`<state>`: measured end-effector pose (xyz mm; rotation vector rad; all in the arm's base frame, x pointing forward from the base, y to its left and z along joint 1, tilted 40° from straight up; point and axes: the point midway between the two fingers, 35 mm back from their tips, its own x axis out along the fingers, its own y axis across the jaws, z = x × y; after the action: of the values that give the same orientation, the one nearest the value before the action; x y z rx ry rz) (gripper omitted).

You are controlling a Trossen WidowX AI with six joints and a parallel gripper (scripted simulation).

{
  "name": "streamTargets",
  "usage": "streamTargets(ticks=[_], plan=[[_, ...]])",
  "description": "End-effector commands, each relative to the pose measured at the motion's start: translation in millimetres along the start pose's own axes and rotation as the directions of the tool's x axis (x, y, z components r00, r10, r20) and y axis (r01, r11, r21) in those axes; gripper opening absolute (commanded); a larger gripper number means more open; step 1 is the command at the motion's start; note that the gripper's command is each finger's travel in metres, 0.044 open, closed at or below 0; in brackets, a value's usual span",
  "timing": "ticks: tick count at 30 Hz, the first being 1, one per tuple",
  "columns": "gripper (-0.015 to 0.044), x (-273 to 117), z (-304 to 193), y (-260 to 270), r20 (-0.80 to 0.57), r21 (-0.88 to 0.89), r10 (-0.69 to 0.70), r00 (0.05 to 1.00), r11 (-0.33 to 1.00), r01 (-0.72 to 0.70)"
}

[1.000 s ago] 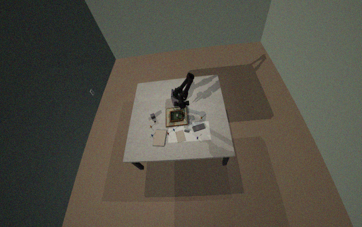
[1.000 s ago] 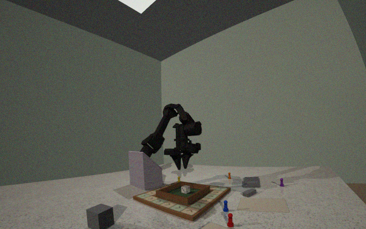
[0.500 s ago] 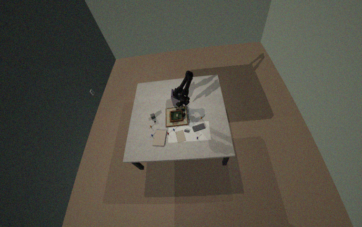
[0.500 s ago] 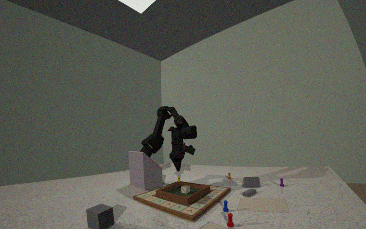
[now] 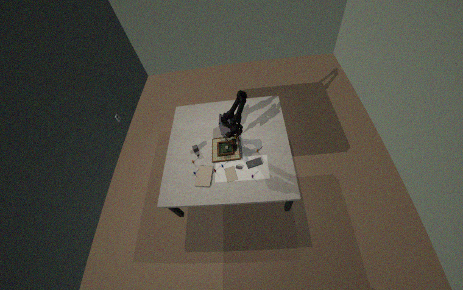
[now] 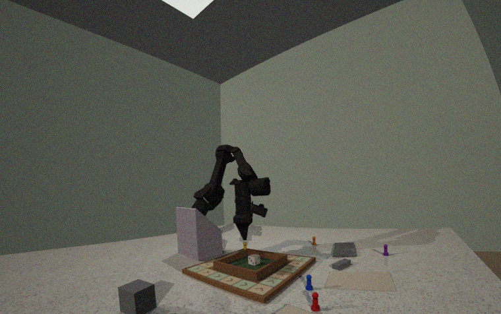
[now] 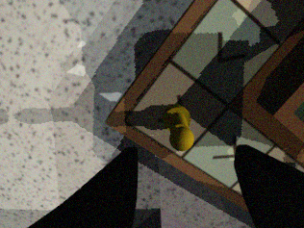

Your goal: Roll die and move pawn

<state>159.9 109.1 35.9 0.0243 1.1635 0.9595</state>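
The white die (image 5: 226, 147) (image 6: 254, 259) lies on the green floor of the wooden tray (image 6: 236, 270) (image 7: 255, 102). Pips show on its side faces in the exterior view; its top face is too small to read. The yellow pawn (image 6: 244, 245) (image 7: 182, 138) stands upright on a corner square of the board (image 5: 212, 150) (image 7: 159, 62). My gripper (image 6: 244, 239) (image 7: 187, 156) points down above the pawn and is open and empty. In the wrist view the pawn's head appears between the two fingertips, nearer the middle than either finger.
A lilac wedge block (image 6: 199, 235) stands beside the board near the arm. Blue (image 6: 308, 282), red (image 6: 314, 302), purple (image 6: 385, 250) and orange (image 6: 314, 241) pawns stand off the board. A dark cube (image 5: 195, 148) (image 6: 136, 297) and a grey slab (image 5: 254, 162) (image 6: 343, 250) lie farther out.
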Motion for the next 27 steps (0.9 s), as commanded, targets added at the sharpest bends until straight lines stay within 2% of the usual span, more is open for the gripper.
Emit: streamTargets(ticks=[1, 23, 27], plan=[[0.0200, 7, -1, 0, -0.005, 0.006, 0.000, 1.000, 1.000, 0.000], [0.0200, 38, -2, 0, -0.001, 0.006, 0.001, 1.000, 1.000, -0.001], [0.0095, 38, -2, 0, -0.001, 0.006, 0.001, 1.000, 1.000, -0.001]])
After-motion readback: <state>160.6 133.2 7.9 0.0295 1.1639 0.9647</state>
